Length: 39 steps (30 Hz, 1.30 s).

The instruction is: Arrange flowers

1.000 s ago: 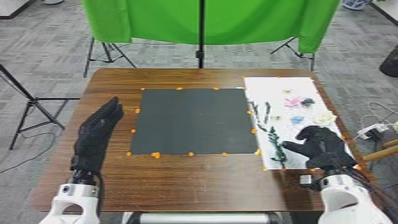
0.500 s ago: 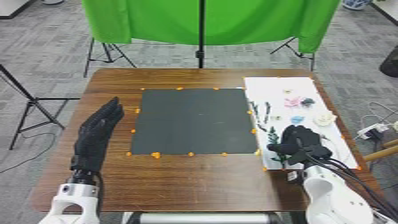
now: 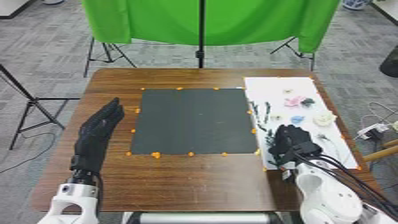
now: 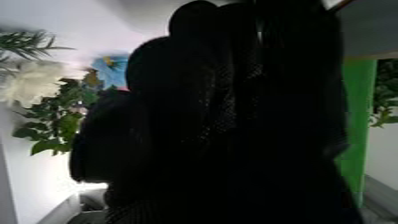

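Left robot hand (image 3: 91,140): straight, at left of table (image 3: 204,182). Right robot hand (image 3: 298,141): over near part of white sheet (image 3: 266,86); fingers nearly closed, can't tell if clamped. Pink flower (image 3: 293,101), blue flower (image 3: 297,120), cream flower (image 3: 323,118) lie on the sheet, right of dark mat (image 3: 191,120).

A green cloth (image 3: 151,22) hangs above grey carpet tiles (image 3: 53,45) (faintly streaked, those). Nearer than the cloth stands a brown wooden table (image 3: 178,182); left of the cloth, a black stand (image 3: 33,103); just right of the cloth, a blue-and-white pot (image 3: 356,4).
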Each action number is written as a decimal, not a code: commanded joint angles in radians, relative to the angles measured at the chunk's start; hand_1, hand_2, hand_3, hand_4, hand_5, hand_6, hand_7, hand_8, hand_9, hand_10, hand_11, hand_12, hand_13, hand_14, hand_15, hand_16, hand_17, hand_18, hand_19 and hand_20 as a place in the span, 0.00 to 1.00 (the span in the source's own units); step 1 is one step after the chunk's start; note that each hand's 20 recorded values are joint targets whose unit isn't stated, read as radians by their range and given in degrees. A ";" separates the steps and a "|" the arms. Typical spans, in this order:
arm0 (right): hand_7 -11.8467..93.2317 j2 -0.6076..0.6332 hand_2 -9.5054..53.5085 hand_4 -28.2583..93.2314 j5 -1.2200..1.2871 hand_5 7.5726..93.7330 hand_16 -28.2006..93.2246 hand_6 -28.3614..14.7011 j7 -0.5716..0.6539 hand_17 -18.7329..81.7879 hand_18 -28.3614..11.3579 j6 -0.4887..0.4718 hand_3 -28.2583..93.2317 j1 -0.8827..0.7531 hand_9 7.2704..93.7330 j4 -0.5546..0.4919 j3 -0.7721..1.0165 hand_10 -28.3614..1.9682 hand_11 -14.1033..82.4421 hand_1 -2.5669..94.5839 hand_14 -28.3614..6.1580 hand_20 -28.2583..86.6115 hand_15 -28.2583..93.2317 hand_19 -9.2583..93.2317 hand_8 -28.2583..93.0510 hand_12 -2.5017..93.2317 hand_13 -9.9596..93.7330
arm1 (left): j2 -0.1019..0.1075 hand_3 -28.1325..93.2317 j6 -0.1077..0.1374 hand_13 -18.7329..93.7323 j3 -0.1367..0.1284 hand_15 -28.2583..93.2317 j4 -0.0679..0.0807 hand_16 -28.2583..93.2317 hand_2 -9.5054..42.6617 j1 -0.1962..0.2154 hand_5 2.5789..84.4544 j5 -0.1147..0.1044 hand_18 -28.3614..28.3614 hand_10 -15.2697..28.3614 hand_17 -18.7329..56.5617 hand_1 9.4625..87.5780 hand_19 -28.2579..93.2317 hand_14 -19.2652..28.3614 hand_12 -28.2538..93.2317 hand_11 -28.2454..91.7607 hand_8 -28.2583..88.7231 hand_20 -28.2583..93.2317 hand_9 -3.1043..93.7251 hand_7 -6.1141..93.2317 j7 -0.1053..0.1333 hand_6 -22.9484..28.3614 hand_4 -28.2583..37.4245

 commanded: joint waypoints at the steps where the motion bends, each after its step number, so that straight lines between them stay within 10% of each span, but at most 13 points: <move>1: 0.38 0.002 0.00 0.68 0.074 0.83 0.51 0.64 0.000 0.86 0.53 0.034 0.00 -0.036 0.94 0.028 -0.003 0.56 0.38 0.93 0.73 0.59 0.67 1.00 0.45 0.50 0.98 | 0.000 0.78 0.005 0.39 -0.003 0.28 0.002 0.27 0.00 0.012 0.44 -0.003 0.73 0.60 0.23 0.20 0.23 0.73 0.33 0.28 0.21 0.37 0.40 0.11 -0.011 0.51 0.09; 17: 0.42 -0.013 0.00 0.74 0.299 0.82 0.51 0.63 -0.007 0.88 0.53 0.129 0.00 0.158 0.93 -0.131 0.039 0.56 0.44 0.93 0.74 0.64 0.69 1.00 0.45 0.50 0.99 | 0.064 0.78 0.064 0.39 -0.044 0.28 0.018 0.27 0.03 0.013 0.43 -0.039 0.73 0.61 0.23 0.18 0.23 0.73 0.33 0.28 0.21 0.37 0.41 0.11 0.012 0.50 0.08; 25: 0.42 -0.191 0.00 0.75 0.397 0.82 0.51 0.63 -0.040 0.89 0.55 0.126 0.00 0.569 0.93 0.031 -0.275 0.55 0.45 0.93 0.74 0.64 0.69 1.00 0.45 0.49 1.00 | 0.092 0.79 0.141 0.39 -0.069 0.28 0.060 0.27 0.05 0.038 0.42 -0.090 0.72 0.60 0.24 0.16 0.23 0.72 0.33 0.28 0.21 0.36 0.40 0.11 0.017 0.50 0.06; 39: 0.43 -0.471 0.00 0.75 0.500 0.82 0.51 0.63 -0.039 0.89 0.56 0.052 0.00 0.830 0.93 0.323 -0.625 0.55 0.46 0.93 0.74 0.65 0.69 1.00 0.45 0.48 1.00 | 0.108 0.79 0.124 0.39 -0.045 0.28 0.050 0.27 0.06 0.041 0.43 -0.068 0.72 0.60 0.24 0.15 0.23 0.71 0.33 0.28 0.21 0.36 0.40 0.11 0.014 0.50 0.05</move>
